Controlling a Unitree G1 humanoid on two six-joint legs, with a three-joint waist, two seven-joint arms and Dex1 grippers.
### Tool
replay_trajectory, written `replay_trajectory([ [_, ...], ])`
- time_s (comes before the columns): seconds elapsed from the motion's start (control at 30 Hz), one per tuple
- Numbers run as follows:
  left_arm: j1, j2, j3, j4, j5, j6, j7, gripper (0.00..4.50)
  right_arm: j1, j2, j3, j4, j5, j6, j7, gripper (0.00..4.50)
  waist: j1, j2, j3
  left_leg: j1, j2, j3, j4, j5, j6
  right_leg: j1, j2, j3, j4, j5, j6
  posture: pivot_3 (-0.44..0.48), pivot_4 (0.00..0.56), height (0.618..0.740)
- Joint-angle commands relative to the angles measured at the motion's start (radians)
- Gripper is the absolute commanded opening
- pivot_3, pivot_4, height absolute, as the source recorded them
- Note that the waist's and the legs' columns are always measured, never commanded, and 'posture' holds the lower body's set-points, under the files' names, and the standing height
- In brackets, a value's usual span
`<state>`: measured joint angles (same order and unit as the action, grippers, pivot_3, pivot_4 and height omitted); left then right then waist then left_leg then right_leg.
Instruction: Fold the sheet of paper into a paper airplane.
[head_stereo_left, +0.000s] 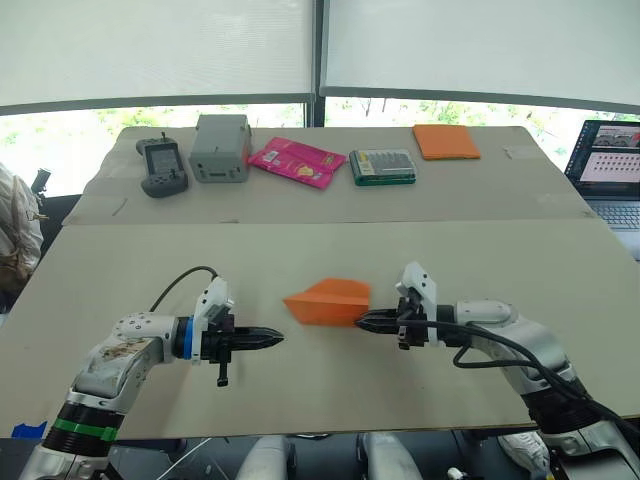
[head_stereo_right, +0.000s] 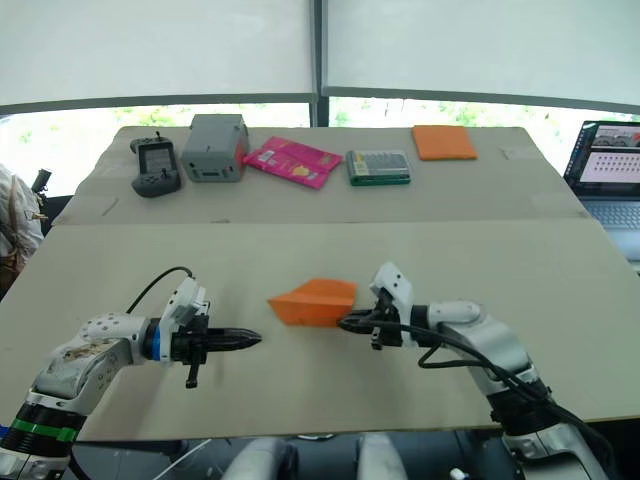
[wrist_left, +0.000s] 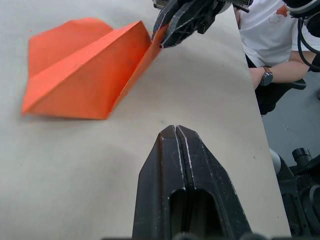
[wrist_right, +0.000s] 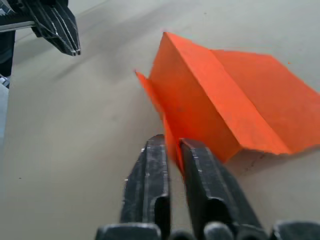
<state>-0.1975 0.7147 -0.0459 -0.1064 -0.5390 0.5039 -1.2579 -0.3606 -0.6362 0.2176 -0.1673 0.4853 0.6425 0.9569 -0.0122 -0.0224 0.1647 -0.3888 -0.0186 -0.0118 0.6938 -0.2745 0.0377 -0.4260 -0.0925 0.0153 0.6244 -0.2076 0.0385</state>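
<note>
The sheet of paper lies folded into an orange wedge, the paper airplane (head_stereo_left: 328, 302), on the near table's middle with its nose pointing left. My right gripper (head_stereo_left: 362, 321) is at its right end, shut on a thin flap of the paper airplane (wrist_right: 210, 100); the flap's edge runs between its fingers (wrist_right: 200, 170). My left gripper (head_stereo_left: 272, 340) hovers low over the table a short way left of the nose, shut and holding nothing. The left wrist view looks past its closed fingertips (wrist_left: 167, 145) at the paper airplane (wrist_left: 85, 70) and the right gripper (wrist_left: 165, 37).
On the far table stand a handheld controller (head_stereo_left: 163, 166), a grey box (head_stereo_left: 220, 147), a pink packet (head_stereo_left: 296, 162), a green-edged case (head_stereo_left: 382, 167) and a thick orange pad (head_stereo_left: 446, 141). A laptop (head_stereo_left: 610, 165) sits at the right. A person (wrist_left: 270, 45) sits beyond the table's edge.
</note>
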Motion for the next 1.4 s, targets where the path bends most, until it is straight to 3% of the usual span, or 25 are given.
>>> replay_trajectory([
  [0.03,-0.035,-0.017,0.024,-0.016,-0.036,0.009,0.004,0.0,-0.015,-0.028,-0.093,-0.071,0.075,0.063,0.015,1.96,0.003,0.0,0.0,0.0,0.0,0.0,0.0,0.0,0.0,0.0,0.0,0.0,0.0,0.0,0.0,0.0,0.15,0.74],
  [0.27,-0.119,-0.079,0.045,0.014,-0.072,0.033,0.045,0.0,-0.069,-0.032,-0.231,-0.078,0.193,0.192,-0.026,4.38,0.007,0.0,0.0,0.0,0.0,-0.001,0.0,0.0,0.0,0.001,0.0,-0.001,0.0,0.0,0.0,0.0,0.15,0.74],
  [0.47,-0.221,-0.182,-0.066,0.081,0.019,0.029,0.113,0.0,-0.088,-0.002,-0.257,-0.061,0.168,0.183,-0.092,4.38,0.013,0.0,0.0,0.0,-0.001,0.0,0.001,0.0,0.0,0.001,-0.001,0.0,0.0,0.0,0.0,0.0,0.15,0.74],
  [0.83,-0.21,-0.217,-0.224,0.157,0.193,-0.073,0.111,0.0,-0.071,-0.002,-0.248,-0.078,0.114,0.143,-0.134,4.38,0.009,0.0,0.0,0.0,-0.001,0.0,0.0,0.0,0.0,0.001,0.0,0.0,0.0,0.0,0.0,0.0,0.15,0.74],
  [1.27,-0.081,-0.226,-0.186,0.107,0.205,-0.069,0.195,0.0,-0.055,-0.035,-0.119,-0.113,0.024,0.054,-0.037,4.38,0.006,0.0,0.0,0.001,-0.001,0.0,0.0,0.0,0.0,0.001,0.0,0.0,0.0,0.0,0.0,0.0,0.15,0.74],
  [1.4,-0.057,-0.23,-0.18,0.076,0.202,-0.054,0.215,0.0,-0.098,0.0,-0.123,-0.08,0.054,0.121,-0.058,3.18,0.001,0.0,0.0,0.002,0.0,0.0,0.0,0.0,0.0,0.002,0.0,0.0,0.001,0.0,0.0,0.0,0.15,0.74],
])
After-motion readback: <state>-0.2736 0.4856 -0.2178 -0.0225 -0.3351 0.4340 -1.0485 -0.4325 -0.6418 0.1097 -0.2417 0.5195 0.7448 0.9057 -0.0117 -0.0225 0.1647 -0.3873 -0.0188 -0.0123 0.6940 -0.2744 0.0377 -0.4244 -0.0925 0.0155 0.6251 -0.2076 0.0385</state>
